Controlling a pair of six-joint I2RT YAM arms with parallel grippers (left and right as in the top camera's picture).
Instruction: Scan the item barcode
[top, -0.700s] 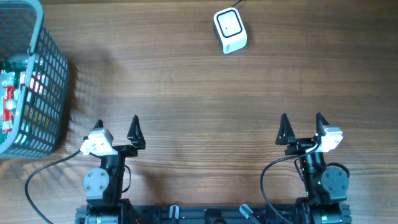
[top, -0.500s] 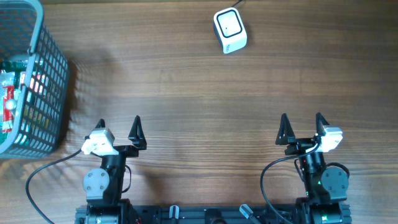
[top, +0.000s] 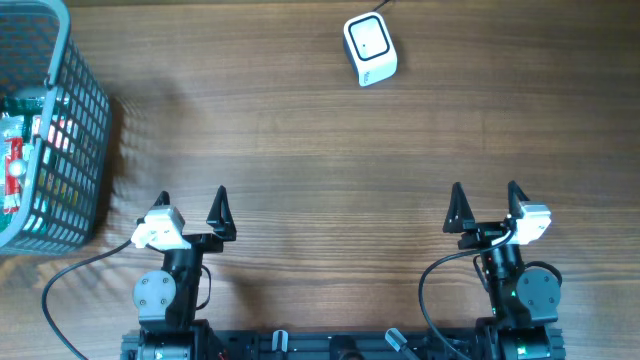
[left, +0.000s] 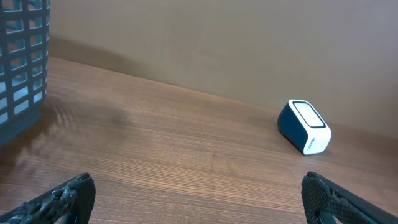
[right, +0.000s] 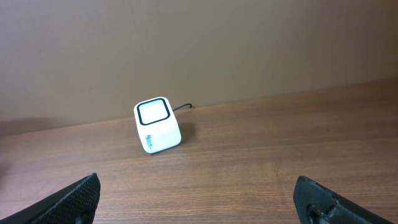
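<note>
A white barcode scanner (top: 370, 48) with a dark-framed window sits at the table's far middle; it also shows in the left wrist view (left: 303, 127) and the right wrist view (right: 157, 125). Packaged items (top: 18, 150) lie inside the grey mesh basket (top: 75, 110) at the far left; their barcodes do not show. My left gripper (top: 190, 205) rests open near the front edge, nothing between its fingers (left: 62, 199). On the right, my right gripper (top: 485, 200) is open too, its fingers (right: 74, 198) wide apart and holding nothing. Both are far from the scanner.
The scanner's cable (right: 183, 107) runs off toward the back. The basket wall (left: 22, 62) stands at the left edge of the left wrist view. Bare wooden tabletop (top: 330, 160) lies between the grippers and the scanner.
</note>
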